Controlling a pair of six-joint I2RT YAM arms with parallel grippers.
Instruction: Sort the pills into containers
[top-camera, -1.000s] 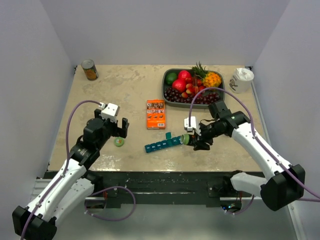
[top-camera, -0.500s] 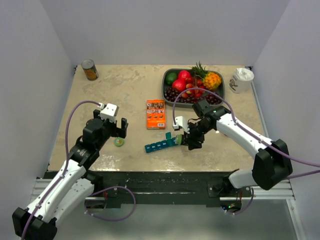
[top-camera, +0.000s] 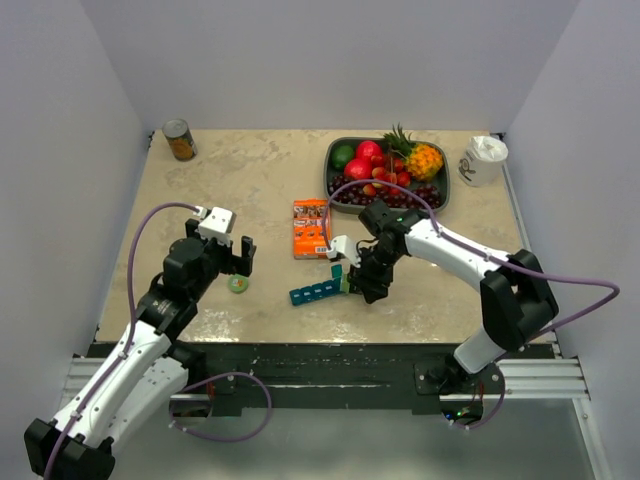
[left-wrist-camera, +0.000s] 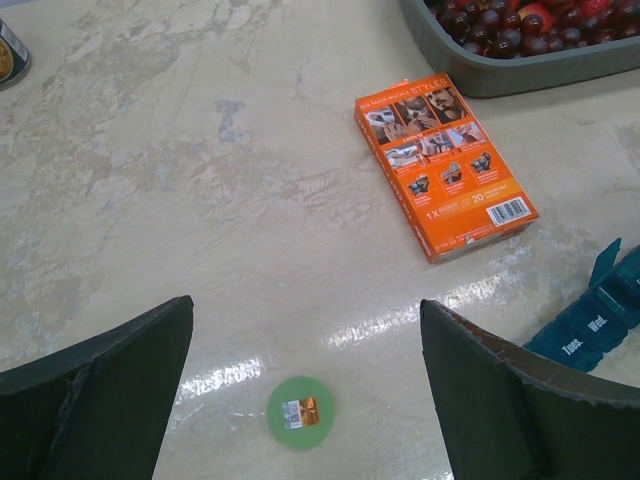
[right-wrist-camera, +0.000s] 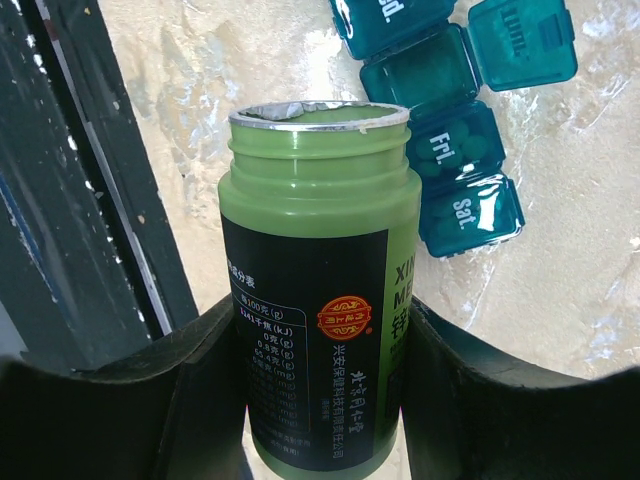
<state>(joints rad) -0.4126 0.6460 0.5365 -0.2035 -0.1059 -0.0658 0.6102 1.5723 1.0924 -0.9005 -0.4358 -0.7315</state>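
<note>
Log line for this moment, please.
right gripper: shut on open bottle, mouth by organiser | left gripper: open, near green cap

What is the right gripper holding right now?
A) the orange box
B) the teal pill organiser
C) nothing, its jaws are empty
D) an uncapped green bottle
D: in the right wrist view, the right gripper is clamped on both sides of the green bottle, whose mouth is open, with the teal pill organiser lying on the table beyond it.
</note>
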